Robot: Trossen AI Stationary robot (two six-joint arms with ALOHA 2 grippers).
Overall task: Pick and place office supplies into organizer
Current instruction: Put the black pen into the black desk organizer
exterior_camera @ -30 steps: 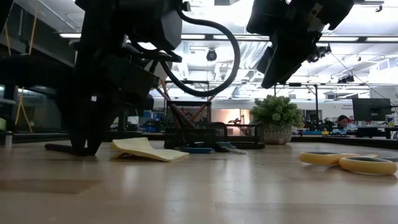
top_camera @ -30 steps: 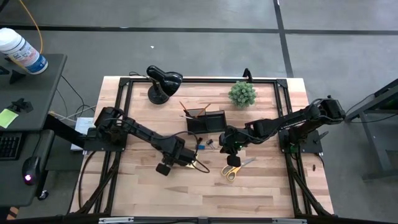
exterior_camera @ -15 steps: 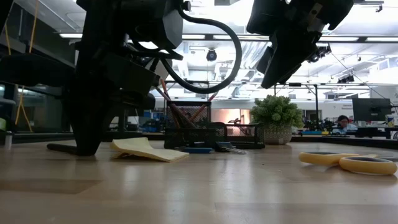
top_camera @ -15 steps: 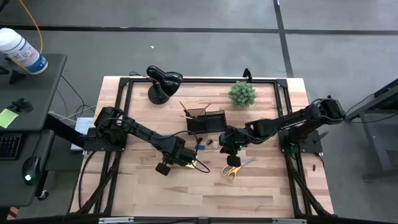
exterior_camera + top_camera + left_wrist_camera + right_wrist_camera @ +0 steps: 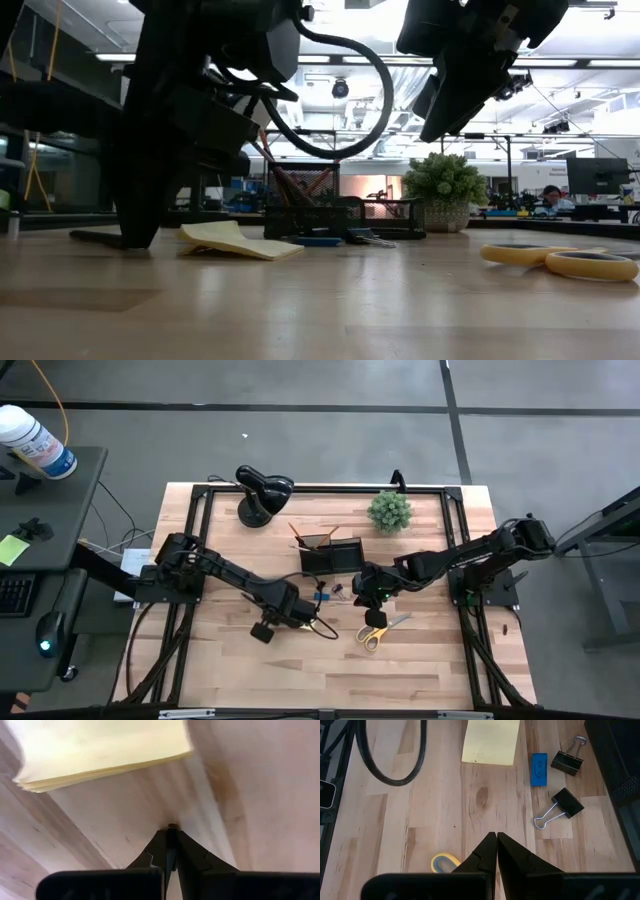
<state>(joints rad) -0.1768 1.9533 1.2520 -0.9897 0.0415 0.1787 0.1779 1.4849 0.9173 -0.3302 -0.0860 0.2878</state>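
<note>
My left gripper (image 5: 171, 827) is shut, pointing down, with its tips low over the wood just beside the yellow sticky-note pad (image 5: 100, 750). In the low view the left gripper (image 5: 130, 240) stands left of the pad (image 5: 240, 240), apart from it. My right gripper (image 5: 496, 836) is shut and hovers high between the yellow-handled scissors (image 5: 375, 631) and the black organizer (image 5: 331, 553). Below it lie the pad (image 5: 490, 742), a blue block (image 5: 539, 769) and two black clips (image 5: 567, 762) (image 5: 562, 805), all flat on the table. Orange pens (image 5: 300, 534) stand in the organizer's cup.
A black desk lamp (image 5: 260, 492) and a small green potted plant (image 5: 389, 511) stand near the table's far edge. A black cable (image 5: 390, 755) loops over the wood by the left arm. Bare wood lies along the near edge (image 5: 330, 675).
My left gripper has closed from slightly open, staying low beside the sticky-note pad. The right arm and the supplies have kept still.
</note>
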